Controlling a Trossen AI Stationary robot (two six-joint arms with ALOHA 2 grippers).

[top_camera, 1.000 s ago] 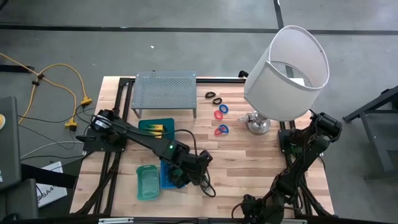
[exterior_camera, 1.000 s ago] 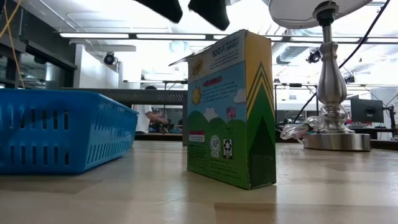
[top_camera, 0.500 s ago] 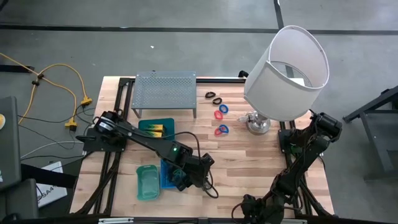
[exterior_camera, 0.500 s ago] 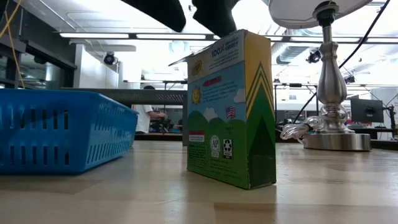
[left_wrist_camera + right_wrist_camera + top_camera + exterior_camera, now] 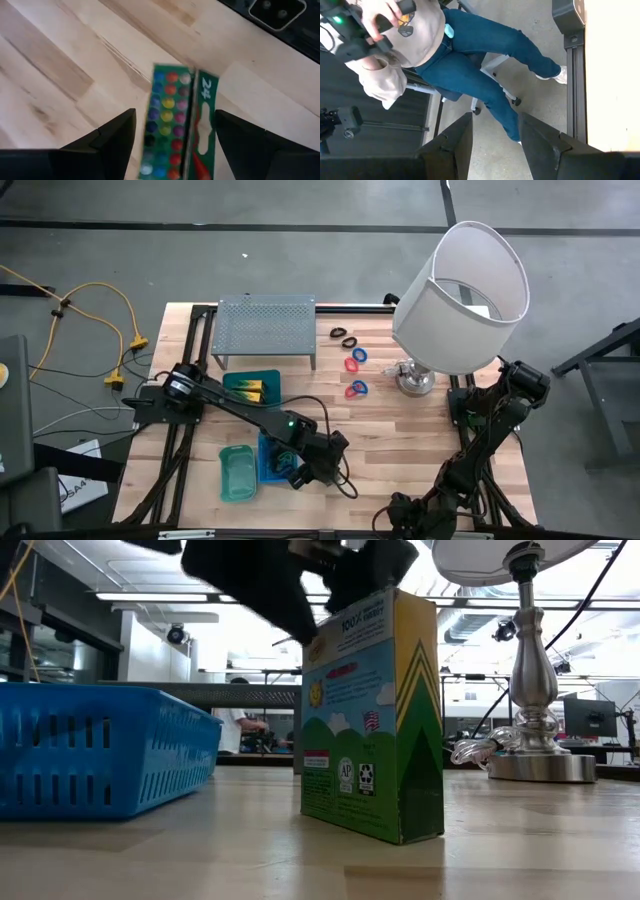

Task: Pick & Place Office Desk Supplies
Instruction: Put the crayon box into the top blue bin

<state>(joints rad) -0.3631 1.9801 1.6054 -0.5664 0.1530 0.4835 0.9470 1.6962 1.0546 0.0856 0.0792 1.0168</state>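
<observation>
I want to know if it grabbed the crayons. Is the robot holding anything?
No, nothing yet. The left gripper hangs open astride the top of the crayon box, not clamped. The right gripper holds nothing.

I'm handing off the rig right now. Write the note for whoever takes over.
Left gripper: open, straddling the top of the upright green-and-yellow crayon box, not yet closed on it.
Right gripper: parked off the table's right front corner, empty, facing a seated person.
Supplies: red and blue rings and black loops lie loose between the grey perforated rack and the lamp base. Yellow packets sit in the dark green tray. Blue basket stands beside the crayon box.
Done: packets trayed.
Left: grip and place the crayon box, then the rings and loops.
</observation>
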